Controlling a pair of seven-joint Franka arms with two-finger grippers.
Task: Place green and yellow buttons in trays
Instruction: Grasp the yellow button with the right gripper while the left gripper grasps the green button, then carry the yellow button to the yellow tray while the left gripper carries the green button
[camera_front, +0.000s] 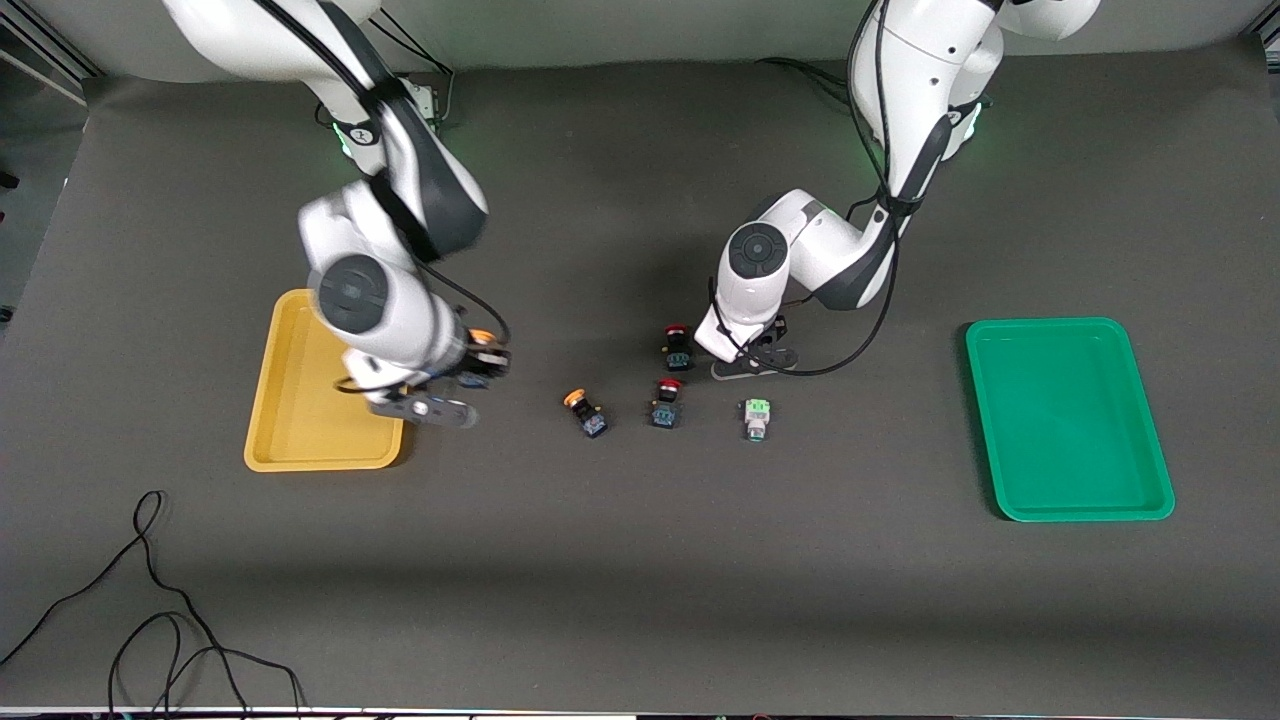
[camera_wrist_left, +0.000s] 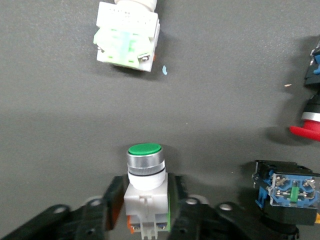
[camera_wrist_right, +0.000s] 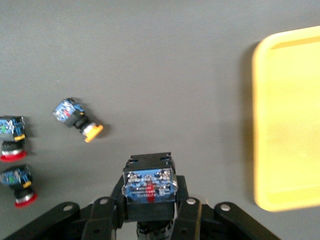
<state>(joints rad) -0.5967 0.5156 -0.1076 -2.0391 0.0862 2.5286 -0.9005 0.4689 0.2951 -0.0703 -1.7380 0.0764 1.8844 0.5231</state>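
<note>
My right gripper (camera_front: 478, 362) is shut on an orange-yellow-capped button (camera_wrist_right: 149, 186) with a black body. It holds the button over the table beside the yellow tray (camera_front: 300, 420). A second yellow button (camera_front: 585, 412) lies on the table in the middle. My left gripper (camera_front: 752, 358) is closing on a pale green button (camera_wrist_left: 145, 180) low over the table; I cannot tell whether the button touches it. The other green button (camera_front: 756, 417) lies close by, nearer the front camera. The green tray (camera_front: 1065, 415) lies at the left arm's end.
Two red-capped black switches (camera_front: 677, 345) (camera_front: 667, 402) lie between the loose yellow button and my left gripper. Black cables (camera_front: 150, 620) trail over the table corner nearest the front camera at the right arm's end.
</note>
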